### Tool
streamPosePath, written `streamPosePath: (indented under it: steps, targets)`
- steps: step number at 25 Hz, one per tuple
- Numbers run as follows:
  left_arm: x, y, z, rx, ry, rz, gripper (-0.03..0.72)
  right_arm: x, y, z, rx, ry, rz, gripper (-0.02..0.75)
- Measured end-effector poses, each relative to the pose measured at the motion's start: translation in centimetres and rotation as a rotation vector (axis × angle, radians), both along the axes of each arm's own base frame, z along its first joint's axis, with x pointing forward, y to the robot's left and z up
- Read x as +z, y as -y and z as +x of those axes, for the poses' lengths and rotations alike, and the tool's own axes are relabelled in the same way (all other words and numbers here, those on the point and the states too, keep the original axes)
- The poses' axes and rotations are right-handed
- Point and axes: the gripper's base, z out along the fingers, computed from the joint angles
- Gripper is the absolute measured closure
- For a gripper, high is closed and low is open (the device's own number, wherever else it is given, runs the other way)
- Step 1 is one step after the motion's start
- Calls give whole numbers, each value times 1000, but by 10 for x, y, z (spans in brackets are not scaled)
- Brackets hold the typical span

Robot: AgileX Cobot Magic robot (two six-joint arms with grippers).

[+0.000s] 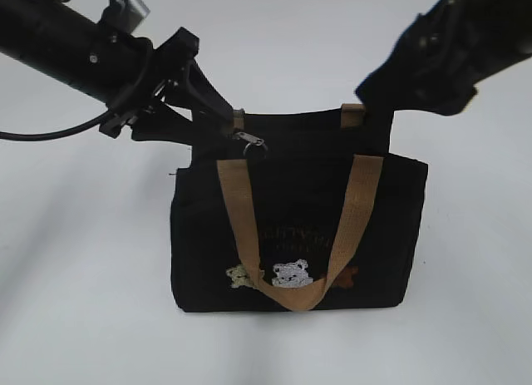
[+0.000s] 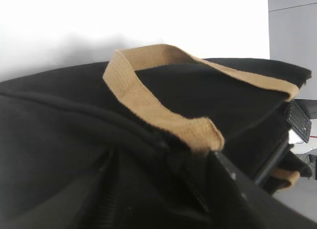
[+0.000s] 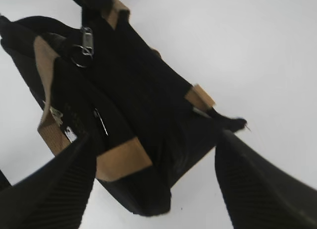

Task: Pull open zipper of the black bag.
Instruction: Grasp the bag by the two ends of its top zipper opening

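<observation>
The black bag (image 1: pixel 382 235) stands upright in the middle of the white table, its tan handle (image 1: pixel 349 227) hanging down the front. The silver zipper pull (image 1: pixel 252 140) hangs at the top left end of the zip track and also shows in the right wrist view (image 3: pixel 87 42). My left gripper (image 1: pixel 235 121) is at that top left corner, just behind the pull. Its fingers (image 2: pixel 107 203) straddle the bag (image 2: pixel 59 120) and black fabric fills the gap between them. My right gripper (image 1: pixel 378 90) hovers open over the top right corner, with the bag's end (image 3: pixel 143 80) between its spread fingers (image 3: pixel 64 189), untouched.
Bare white table (image 1: pixel 75 302) surrounds the bag on all sides. Both dark arms reach in from the upper corners of the exterior view. A grey cabinet (image 2: pixel 292 31) shows at the right edge of the left wrist view.
</observation>
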Motion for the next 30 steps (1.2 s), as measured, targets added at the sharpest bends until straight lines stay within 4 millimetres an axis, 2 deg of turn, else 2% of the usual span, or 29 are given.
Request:
streamPosePath:
  steps: [3,9,12,16,22,30]
  targets:
    - [-4,6,9,-9,0,2,356,-2,-26,11,92,7,-29,181]
    - [-2,9,15,-38,17,17,639,-17,-73,32,229,16,-80,272]
    - [4,10,16,-65,23,14,654,-28,-86,42,259,5,-105,308]
    - [8,12,16,-95,20,8,654,-39,-90,46,269,-27,-131,351]
    - [9,12,16,-103,18,8,655,-40,-90,45,271,-43,-128,400]
    - [9,12,16,-104,20,10,655,-39,-97,40,332,-83,-68,410]
